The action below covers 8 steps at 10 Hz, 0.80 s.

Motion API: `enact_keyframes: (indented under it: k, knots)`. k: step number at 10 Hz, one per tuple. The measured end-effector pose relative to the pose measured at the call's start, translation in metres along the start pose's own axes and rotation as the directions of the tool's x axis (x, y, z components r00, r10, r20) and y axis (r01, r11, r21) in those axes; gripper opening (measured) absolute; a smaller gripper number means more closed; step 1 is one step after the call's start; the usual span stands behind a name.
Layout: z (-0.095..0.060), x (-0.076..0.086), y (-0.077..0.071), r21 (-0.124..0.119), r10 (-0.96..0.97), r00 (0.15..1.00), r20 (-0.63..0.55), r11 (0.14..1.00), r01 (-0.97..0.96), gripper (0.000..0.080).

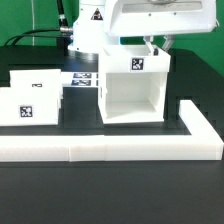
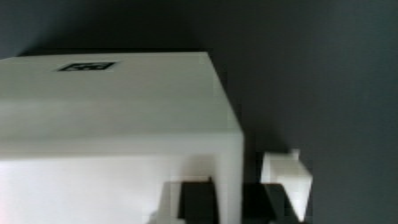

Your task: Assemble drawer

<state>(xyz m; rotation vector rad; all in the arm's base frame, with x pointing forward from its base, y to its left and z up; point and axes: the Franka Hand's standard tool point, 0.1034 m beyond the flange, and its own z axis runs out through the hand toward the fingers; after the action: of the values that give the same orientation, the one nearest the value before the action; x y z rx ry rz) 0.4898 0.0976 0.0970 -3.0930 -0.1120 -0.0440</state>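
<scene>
The large white cube-like housing [image 1: 133,88] stands on the dark table with its open front toward the exterior camera and a tag on its top. My gripper [image 1: 156,44] comes down on the housing's top edge at the exterior view's right. In the wrist view the two black fingers [image 2: 194,203] straddle the housing's [image 2: 116,110] thin side wall and press on it from both sides, so the gripper [image 2: 230,205] is shut on that wall. Two small white tagged trays [image 1: 25,108] [image 1: 42,82] sit at the exterior view's left; their knobs are not visible.
A long low white L-shaped wall [image 1: 110,149] runs along the front and turns back at the exterior view's right, close to the housing. The marker board [image 1: 84,78] lies behind, between the trays and the housing. The robot's base stands at the back.
</scene>
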Motion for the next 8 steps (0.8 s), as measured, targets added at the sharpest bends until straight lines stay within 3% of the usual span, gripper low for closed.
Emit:
enact_keyframes:
  k: [4,5,8]
  knots:
    - [0.001,0.064,0.01,0.011,0.013,0.997,-0.07,1.0,-0.012,0.0038]
    - [0.001,0.072,0.011,0.013,0.018,0.996,-0.086,1.0,-0.017,0.0038]
    - [0.0,0.071,0.009,0.017,0.046,0.995,-0.085,0.999,-0.045,0.0038]
